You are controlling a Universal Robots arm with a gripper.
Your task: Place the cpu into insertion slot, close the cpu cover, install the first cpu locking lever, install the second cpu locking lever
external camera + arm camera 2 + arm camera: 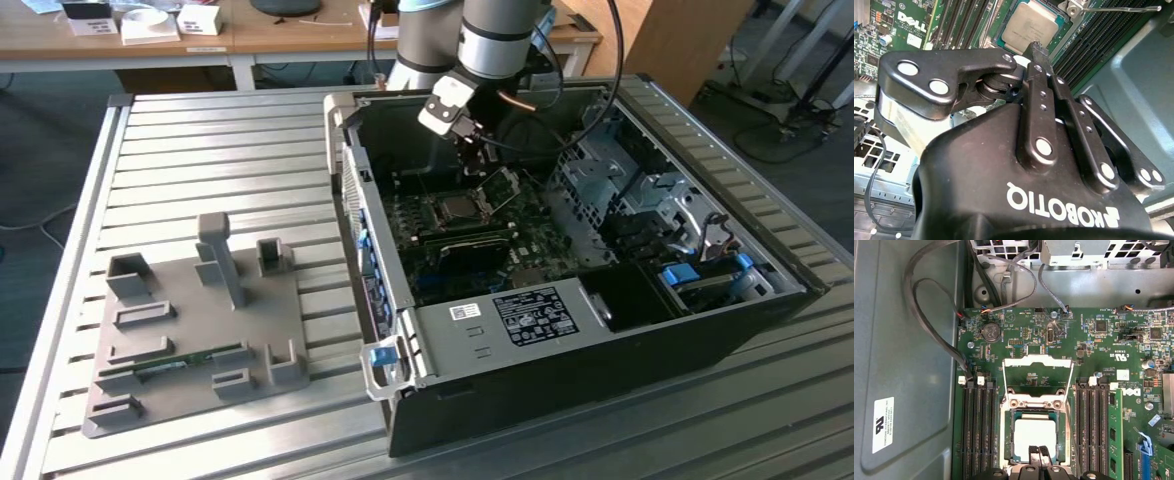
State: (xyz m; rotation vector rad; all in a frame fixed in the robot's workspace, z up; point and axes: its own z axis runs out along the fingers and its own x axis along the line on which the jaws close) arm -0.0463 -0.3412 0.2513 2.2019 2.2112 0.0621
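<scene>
1. Wooden desks stand behind a ribbed metal table (200, 140). On it lies an open case (601, 340), with a grey fixture (187, 300) beside it.
2. The cpu (1034, 435) lies flat in the slot (1010, 437), its edges square with the rim, on the green board (1094, 355).
3. The cover (1038, 360) stands open, tipped back on its hinge and clear of the chip. It is not yet closed.
4. The gripper (1039, 454) has its fingers pressed together and holds nothing. Its tips are at the cpu's edge; I cannot tell whether they touch it.
5. As I judge it, placing looks done and the work concerns the seated chip and the open cover. Any contact should be light and straight down, never dragged sideways, so the chip stays level in the rim. A push on the cover belongs on its frame bar, following the hinge's arc.
6. The cpu top is matt silver-grey, smooth and square. The cover is thin bright sheet metal with a square cut-out. A thin steel rod (1119, 8) lies near the slot. Long black ribbed memory slots (979, 440) flank it. The fingers are glossy black links with round rivets.
</scene>
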